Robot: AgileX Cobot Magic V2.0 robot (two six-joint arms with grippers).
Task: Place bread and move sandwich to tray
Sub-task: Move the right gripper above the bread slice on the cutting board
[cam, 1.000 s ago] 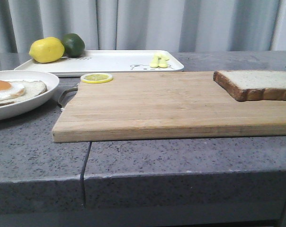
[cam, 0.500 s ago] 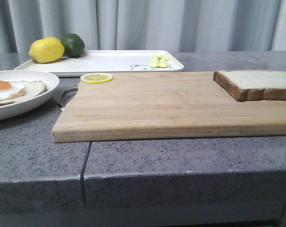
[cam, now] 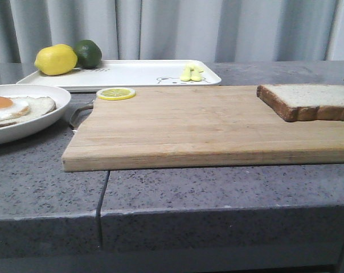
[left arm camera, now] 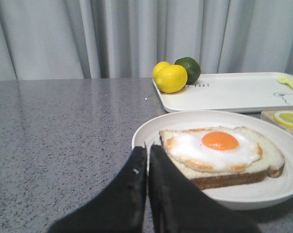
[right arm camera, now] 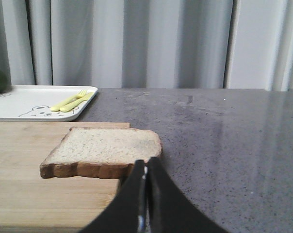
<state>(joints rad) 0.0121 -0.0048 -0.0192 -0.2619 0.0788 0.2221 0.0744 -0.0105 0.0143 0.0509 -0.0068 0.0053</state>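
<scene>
The bread [cam: 308,100] lies on the right end of the wooden cutting board [cam: 189,128]; it also shows in the right wrist view [right arm camera: 103,150]. The fried egg on its pale slice [cam: 15,108] sits in the round white dish [cam: 41,94] at the left, with no top slice on it; it also shows in the left wrist view [left arm camera: 219,150]. The white tray [cam: 138,74] lies behind the board. My left gripper [left arm camera: 147,148] is shut and empty at the dish's rim. My right gripper [right arm camera: 146,162] is shut and empty just before the bread's corner. Neither gripper shows in the front view.
A lemon [cam: 56,60] and a lime [cam: 88,53] sit on the tray's far left end, yellow cutlery [cam: 192,73] near its bear drawing. A lemon slice [cam: 116,94] lies on the board's back left corner. Grey curtains hang behind the stone counter.
</scene>
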